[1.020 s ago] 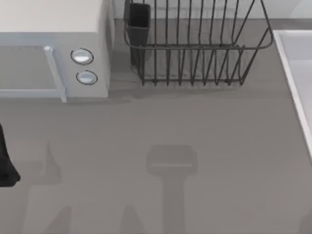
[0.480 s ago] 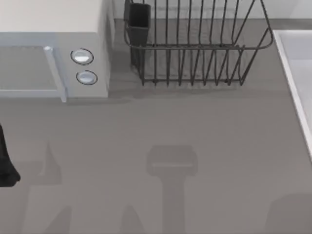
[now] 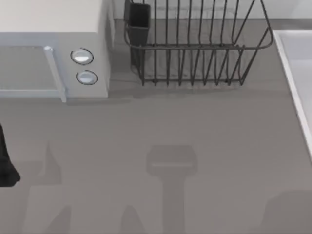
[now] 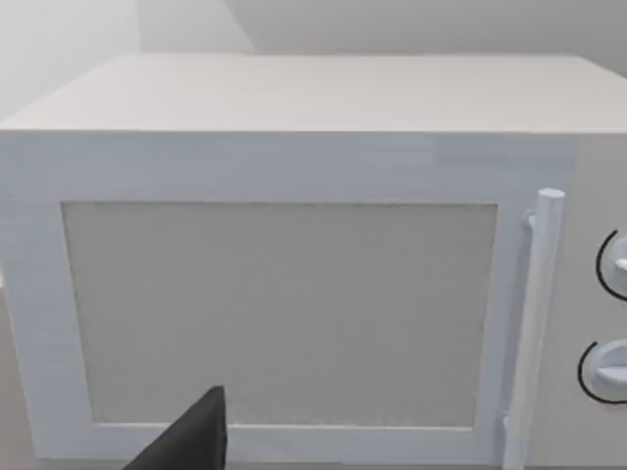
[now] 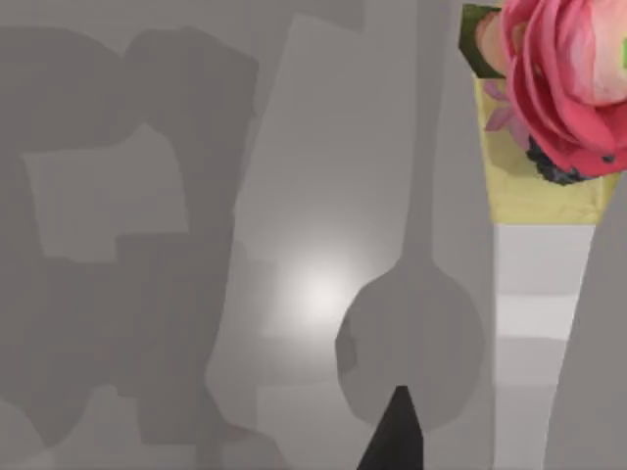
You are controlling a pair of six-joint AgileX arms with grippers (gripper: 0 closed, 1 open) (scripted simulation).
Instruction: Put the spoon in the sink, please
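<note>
below the right wrist camera: the spoon [image 5: 411, 333] is being seen lying flat on the desk [image 3: 195, 126], bowl closest to the dark fingertip [image 5: 392, 436] of the right end effector, handle running away toward a pink flower [image 5: 573, 83] on a yellow holder [image 5: 544, 196].
long axis: the spoon's length is being lined up almost straight away from the right end effector; the handle end is being pointed at the gap just beside the flower holder.
right end effector state: it cannot be told whether it is released or clenched; nothing is being seen grasped.
left arm: it is being kept parked at the left edge of the top view [image 3: 6, 161], facing the microwave [image 4: 294, 264]; its state cannot be told either.
sink: its pale rim [image 3: 292, 78] is being seen at the right edge of the desk, beside the dish rack [image 3: 195, 48].
risk, grasp: a flat, thin spoon is likely being hard to pinch; a descent over the wide bowl could be skidding it sideways.
risk, neighbour: the flower holder is being crowded close to the handle and could be getting knocked.
risk, carry: a hold far from the middle could be letting the spoon swing and drop short of the sink.
</note>
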